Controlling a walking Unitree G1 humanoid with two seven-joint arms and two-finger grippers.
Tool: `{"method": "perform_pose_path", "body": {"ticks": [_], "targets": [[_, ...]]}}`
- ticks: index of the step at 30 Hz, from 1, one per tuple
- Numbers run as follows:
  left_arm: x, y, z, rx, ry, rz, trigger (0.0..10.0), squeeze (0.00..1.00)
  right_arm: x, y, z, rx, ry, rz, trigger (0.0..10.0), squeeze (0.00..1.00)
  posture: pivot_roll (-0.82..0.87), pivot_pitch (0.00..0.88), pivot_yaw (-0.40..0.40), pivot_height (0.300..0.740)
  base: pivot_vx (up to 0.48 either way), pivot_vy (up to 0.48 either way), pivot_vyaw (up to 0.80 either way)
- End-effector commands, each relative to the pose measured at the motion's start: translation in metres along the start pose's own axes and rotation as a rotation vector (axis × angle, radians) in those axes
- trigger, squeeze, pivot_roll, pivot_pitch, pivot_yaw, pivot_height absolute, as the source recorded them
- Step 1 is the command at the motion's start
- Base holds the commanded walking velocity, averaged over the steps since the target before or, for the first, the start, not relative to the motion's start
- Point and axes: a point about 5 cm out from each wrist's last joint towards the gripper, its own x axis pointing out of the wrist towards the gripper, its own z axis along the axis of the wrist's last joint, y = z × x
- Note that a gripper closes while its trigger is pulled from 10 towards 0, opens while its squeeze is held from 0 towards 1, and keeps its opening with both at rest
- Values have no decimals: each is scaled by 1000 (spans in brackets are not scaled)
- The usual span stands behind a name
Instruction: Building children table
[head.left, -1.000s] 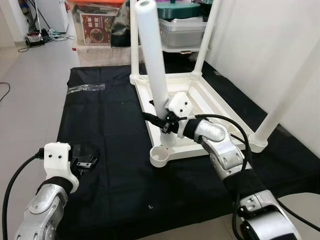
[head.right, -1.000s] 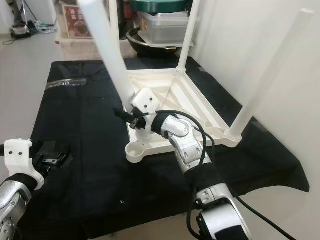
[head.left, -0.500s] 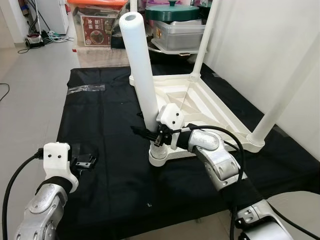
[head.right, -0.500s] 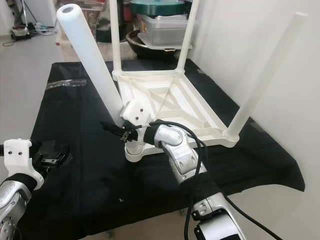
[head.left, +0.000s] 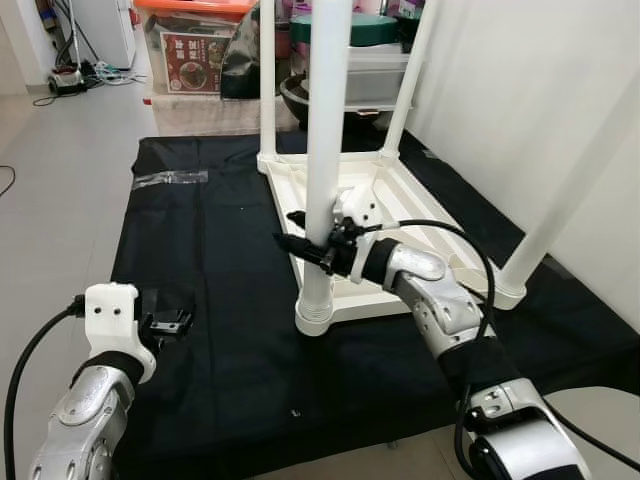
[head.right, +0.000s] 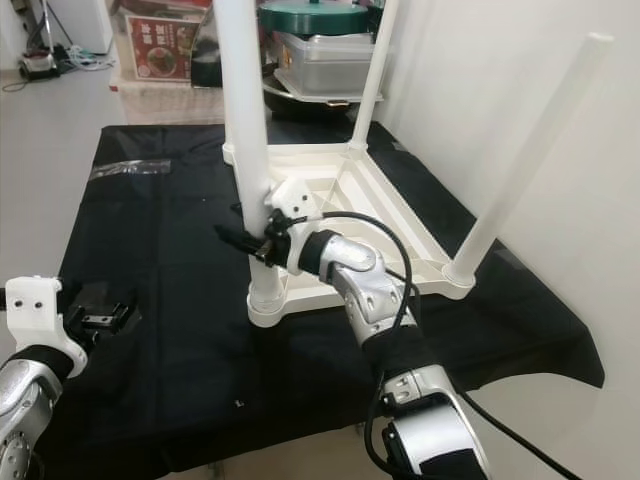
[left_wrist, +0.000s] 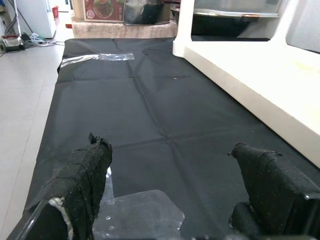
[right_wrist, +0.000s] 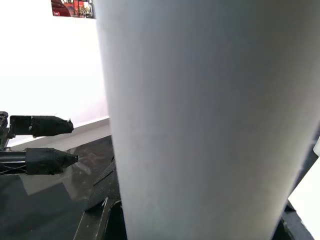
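- Left eye view shows the right gripper (head.left: 312, 243) with its jaws closed around the near white table leg (head.left: 326, 150), low on the tube, a little above the corner socket (head.left: 313, 318) of the upturned white tabletop (head.left: 400, 200).
- Between those jaws the leg stands about upright with its foot in the socket; whether it is fully seated cannot be told.
- Risk, as a judgement: the grip sits low on a long tube, so a small twist of the wrist could swing the top wide, lever the foot out of the socket, or drag the light tabletop across the black cloth (head.left: 210, 260).
- Letting go before the leg is pushed home could let it topple toward the cloth beside the gripper.
- Beyond the jaws, three more white legs rise from the other corners: the far-left leg (head.left: 267, 80), the far-right leg (head.left: 412, 75) and the near-right leg (head.right: 530, 150), which leans out toward the wall.
- All parts are smooth, matte white plastic; the tabletop's underside shows moulded ribs.
- Left gripper (left_wrist: 175, 185) hovers low over the cloth, well apart from the table, jaws open and empty, with a clear plastic scrap (left_wrist: 142, 215) lying between its fingertips.
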Motion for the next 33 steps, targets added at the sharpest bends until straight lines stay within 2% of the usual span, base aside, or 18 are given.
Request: {"method": "perform_pose_path", "body": {"ticks": [1, 3, 4, 8, 12, 17, 19, 20, 21, 22, 23, 24, 25, 26, 27, 28, 32, 33], "targets": [[-2, 1, 0, -20, -3, 7, 10000, 0, -4, 3, -30, 89, 116, 25, 10000, 0, 120, 0, -112, 740, 0, 0, 0], [-4, 3, 1, -19, -5, 18, 10000, 0, -1, 9, -29, 62, 118, 68, 10000, 0, 126, 0, -119, 740, 0, 0, 0], [-5, 5, 1, -19, -6, 27, 10000, 0, 1, 16, -29, 42, 118, 111, 10000, 0, 131, 0, -120, 740, 0, 0, 0], [-8, 7, 1, -20, -5, 36, 10000, 0, 3, 28, -31, 34, 117, 166, 10000, 0, 136, 0, -120, 740, 0, 0, 0], [-8, 7, 2, -18, -5, 35, 10000, 0, 3, 32, -34, 37, 121, 188, 10000, 0, 137, 0, -120, 740, 0, 0, 0], [-9, 11, 4, -20, -8, 39, 10000, 0, 2, 34, -36, 69, 121, 209, 10000, 0, 135, 0, -119, 740, 0, 0, 0], [-8, 11, 5, -28, -13, 39, 10000, 0, 4, 32, -37, 155, 108, 163, 10000, 0, 135, 0, -118, 740, 0, 0, 0], [-8, 11, 5, -28, -13, 39, 10000, 0, 4, 32, -37, 155, 108, 163, 10000, 0, 135, 0, -118, 740, 0, 0, 0], [-8, 10, 5, -31, -14, 39, 10000, 0, 4, 31, -39, 194, 104, 137, 10000, 0, 135, 0, -118, 740, 0, 0, 0], [-9, 10, 5, -31, -14, 39, 10000, 0, 6, 24, -48, 197, 177, -8, 10000, 0, 138, 0, -126, 740, 0, 0, 0], [-9, 10, 5, -31, -14, 39, 10000, 0, 6, 24, -48, 197, 177, -8, 10000, 0, 138, 0, -126, 740, 0, 0, 0], [-10, 11, 5, -28, -14, 46, 10000, 0, 1, 10, -63, 230, 289, -282, 10000, 0, 144, 0, -135, 740, 0, 0, 0], [-10, 11, 5, -28, -14, 46, 10000, 0, 1, 10, -63, 230, 289, -282, 10000, 0, 144, 0, -135, 740, 0, 0, 0], [-11, 12, 6, -27, -17, 54, 10000, 0, -8, 1, -74, 277, 366, -489, 10000, 0, 144, 0, -135, 740, 0, 0, 0], [-13, 14, 7, -27, -19, 63, 10000, 0, -18, 0, -81, 288, 402, -632, 10000, 0, 149, 0, -133, 740, 0, 0, 0], [-14, 15, 7, -28, -20, 70, 10000, 0, -25, 1, -85, 305, 396, -714, 10000, 0, 150, 0, -126, 740, 0, 0, 0], [-15, 17, 6, -25, -14, 76, 10000, 0, -37, 6, -87, 327, 362, -813, 10000, 0, 141, 0, -113, 740, 0, 0, 0], [-13, 17, 7, -22, -14, 70, 10000, 0, -46, 9, -86, 342, 340, -889, 10000, 0, 137, 0, -106, 740, 0, 0, 0]]}}
